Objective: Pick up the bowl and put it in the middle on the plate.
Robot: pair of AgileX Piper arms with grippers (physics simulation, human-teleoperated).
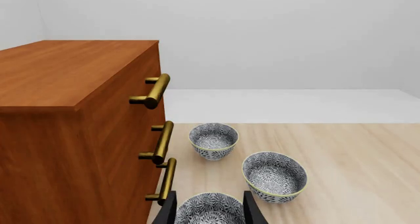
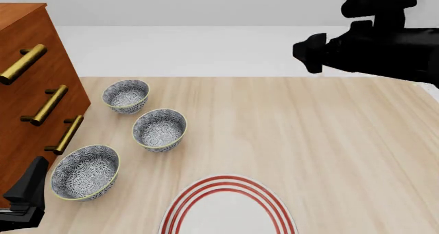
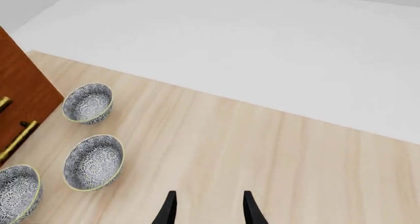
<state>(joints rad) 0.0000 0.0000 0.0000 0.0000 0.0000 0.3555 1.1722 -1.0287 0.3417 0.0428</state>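
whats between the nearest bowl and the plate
Nothing: in the front view only bare wooden table separates the nearest bowl from the plate. The other two bowls lie farther back, off that stretch.

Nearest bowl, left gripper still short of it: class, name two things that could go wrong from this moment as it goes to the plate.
1. The nearest bowl sits close beside the wooden drawer cabinet and its lowest brass handle; the left gripper, still short of the bowl, could knock them when lifting.
2. The middle bowl stands not far off; a wide swing toward the red-ringed plate might clip it.
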